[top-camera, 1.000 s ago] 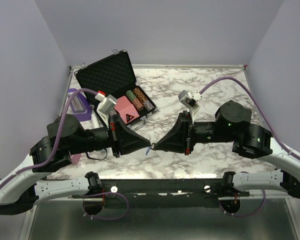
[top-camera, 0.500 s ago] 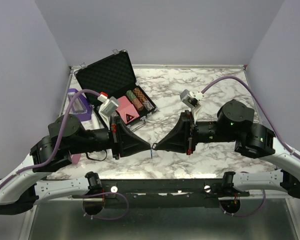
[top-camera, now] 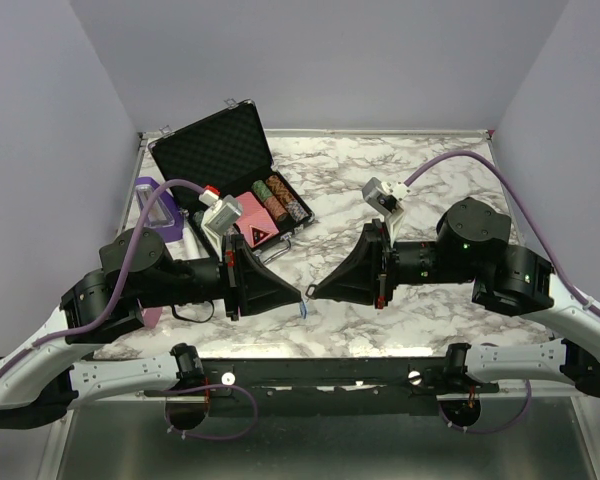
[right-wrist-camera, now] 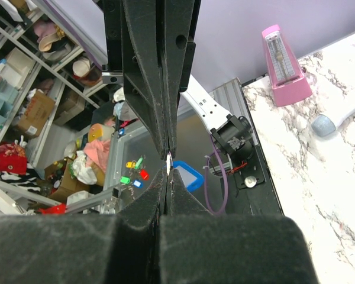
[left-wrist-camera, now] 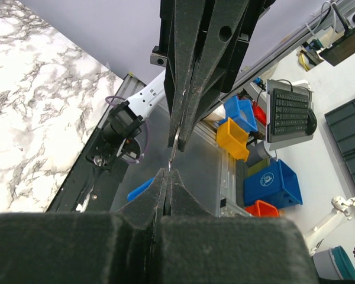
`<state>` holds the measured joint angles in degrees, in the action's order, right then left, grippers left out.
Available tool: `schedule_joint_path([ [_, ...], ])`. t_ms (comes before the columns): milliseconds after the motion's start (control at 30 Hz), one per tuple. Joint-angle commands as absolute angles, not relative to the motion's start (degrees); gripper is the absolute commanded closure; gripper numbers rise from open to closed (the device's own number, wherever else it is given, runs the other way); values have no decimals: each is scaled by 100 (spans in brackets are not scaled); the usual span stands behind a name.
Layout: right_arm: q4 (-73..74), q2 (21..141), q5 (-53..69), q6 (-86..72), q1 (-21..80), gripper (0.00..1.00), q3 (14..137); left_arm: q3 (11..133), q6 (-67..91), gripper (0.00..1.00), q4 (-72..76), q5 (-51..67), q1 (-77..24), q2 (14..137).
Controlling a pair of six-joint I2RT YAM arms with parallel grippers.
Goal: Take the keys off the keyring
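Observation:
My two grippers meet tip to tip in the air over the table's near middle. In the top view the left gripper (top-camera: 298, 293) and the right gripper (top-camera: 308, 293) are both shut. A thin silvery metal piece (left-wrist-camera: 173, 148) spans between the two pairs of tips. It is edge-on, so I cannot tell key from keyring. The blue tag (top-camera: 303, 309) hangs just below the meeting point. It also shows in the left wrist view (left-wrist-camera: 141, 189) and in the right wrist view (right-wrist-camera: 188, 176). The left gripper (left-wrist-camera: 167, 171) and the right gripper (right-wrist-camera: 167, 173) each pinch this metal.
An open black case (top-camera: 220, 150) lies at the back left with poker chips (top-camera: 280, 200) and a pink card box (top-camera: 252, 225). A purple container (top-camera: 158, 205) stands left of it. A pink metronome (right-wrist-camera: 282, 59) stands at the table's left near edge.
Both grippers have barely moved, still joined tip to tip. The blue tag now hangs a little lower under the tips.

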<state>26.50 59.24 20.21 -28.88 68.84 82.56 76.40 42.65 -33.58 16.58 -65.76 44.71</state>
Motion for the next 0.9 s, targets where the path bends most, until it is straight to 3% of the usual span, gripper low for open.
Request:
schedule_joint_path([
  [0, 2681, 5941, 2118, -2804, 6908, 99, 8394, 7787, 4184, 100, -3454, 1784, -6601, 4482],
  [500, 2610, 5792, 1565, -2769, 6917, 99, 8420, 7682, 4219, 100, -3472, 1644, -6592, 4439],
  [867, 2355, 5151, -385, -2970, 6908, 99, 7867, 7620, 4298, 100, -3349, 1398, -6592, 4421],
])
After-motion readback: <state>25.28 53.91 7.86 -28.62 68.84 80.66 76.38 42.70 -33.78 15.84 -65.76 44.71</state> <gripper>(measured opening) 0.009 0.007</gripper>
